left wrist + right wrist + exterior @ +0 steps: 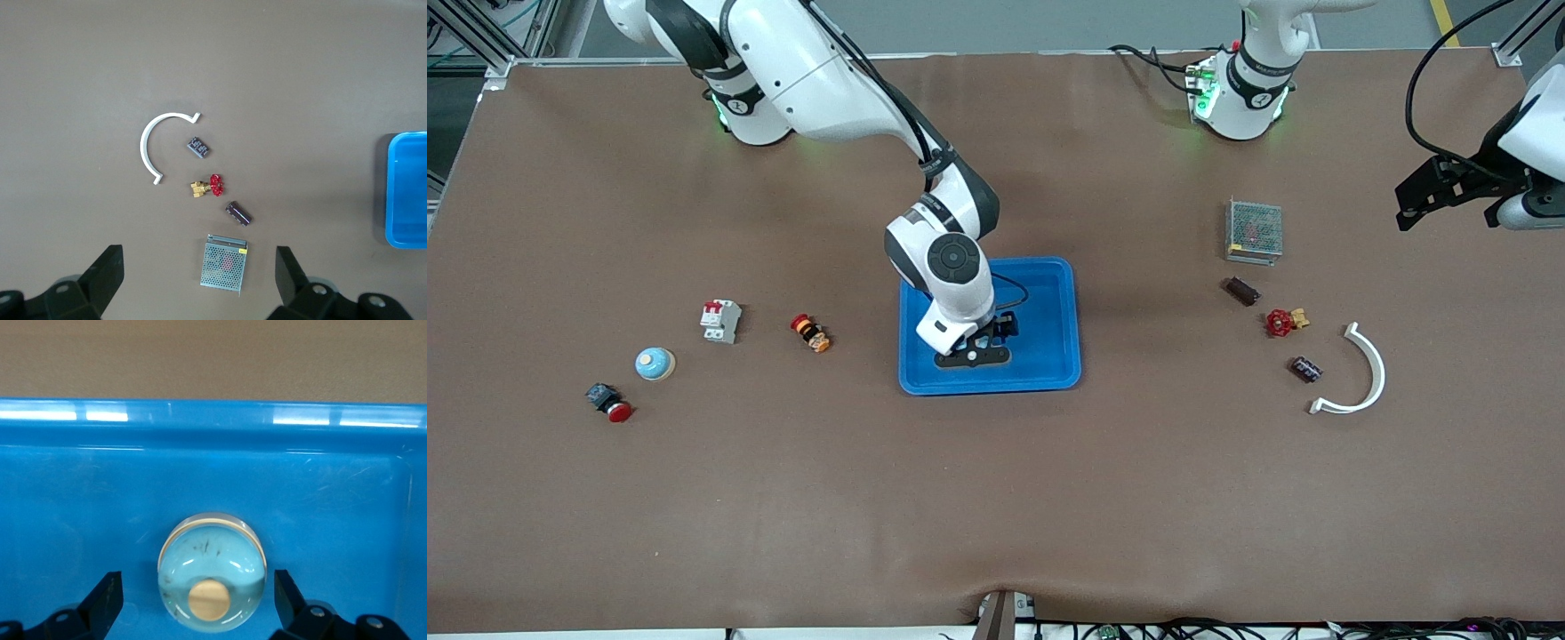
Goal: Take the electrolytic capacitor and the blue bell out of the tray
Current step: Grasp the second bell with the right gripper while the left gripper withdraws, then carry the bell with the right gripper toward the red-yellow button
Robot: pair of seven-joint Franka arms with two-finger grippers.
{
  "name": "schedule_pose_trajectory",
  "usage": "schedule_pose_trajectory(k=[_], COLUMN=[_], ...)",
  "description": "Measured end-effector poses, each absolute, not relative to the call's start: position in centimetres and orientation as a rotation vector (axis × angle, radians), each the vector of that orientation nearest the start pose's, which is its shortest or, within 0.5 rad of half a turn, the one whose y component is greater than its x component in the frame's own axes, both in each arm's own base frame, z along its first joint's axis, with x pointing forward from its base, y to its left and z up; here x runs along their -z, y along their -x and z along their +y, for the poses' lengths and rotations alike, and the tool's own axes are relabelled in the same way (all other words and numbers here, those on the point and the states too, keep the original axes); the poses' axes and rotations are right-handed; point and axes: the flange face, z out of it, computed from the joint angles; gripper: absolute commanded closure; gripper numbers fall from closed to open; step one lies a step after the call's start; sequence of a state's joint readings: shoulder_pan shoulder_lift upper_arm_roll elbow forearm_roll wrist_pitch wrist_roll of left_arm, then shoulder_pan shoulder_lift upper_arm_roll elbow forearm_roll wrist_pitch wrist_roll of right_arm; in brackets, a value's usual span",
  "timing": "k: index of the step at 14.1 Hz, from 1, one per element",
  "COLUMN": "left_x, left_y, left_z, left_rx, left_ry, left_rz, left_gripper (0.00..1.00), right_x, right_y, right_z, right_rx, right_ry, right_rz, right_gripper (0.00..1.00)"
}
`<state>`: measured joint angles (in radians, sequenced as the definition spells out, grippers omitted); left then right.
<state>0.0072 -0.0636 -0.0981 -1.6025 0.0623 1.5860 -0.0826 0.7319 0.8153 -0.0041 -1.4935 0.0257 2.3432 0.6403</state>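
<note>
On the brown table, the tray is lying midway between the arms, and the blue bell is sitting inside it. The right gripper is hovering over the bell, fingers apart on either side, apparently lining up a grasp. The left gripper is waiting open over its own end, above an electrolytic capacitor already lying on the table.

tray: bright blue plastic, smooth and glossy, with light streaks on the rim and fine scuffs on the floor. bell in the tray: pale blue dome, glossy and mirror-like, with dark specks and a matt tan button on top. table cover: brown, matt, slightly wrinkled at the edge nearest the front camera. mesh box: perforated grey metal, dull sheen. curved bracket: white plastic, smooth.
</note>
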Motion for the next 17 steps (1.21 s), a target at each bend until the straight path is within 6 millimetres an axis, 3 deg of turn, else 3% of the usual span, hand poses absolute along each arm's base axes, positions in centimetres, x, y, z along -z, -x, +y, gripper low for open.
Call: schedule_pose_trajectory(k=[11,14,17], left_x=[-63.9,-63.9,-63.8], left_y=[-53.8,-53.8,-53.8], left_z=[-4.4,-4.4,-4.3], left_rx=[0.065,0.065,0.063], left_ry=[3.077,3.077,3.077], left_rz=[0.014,0.014,0.01], left_gripper=[0.0,0.0,0.0], right_x=[-17.3,-17.3,-18.0], right_y=[-53.6,-53.6,-53.9], right_z=[47.5,47.4,47.5], right_rx=[0.031,0.034,0.045], right_ry=[3.117,3.117,3.112], right_rz=[-0.117,-0.116,-0.111], right_gripper=[0.0,0.36,0.53])
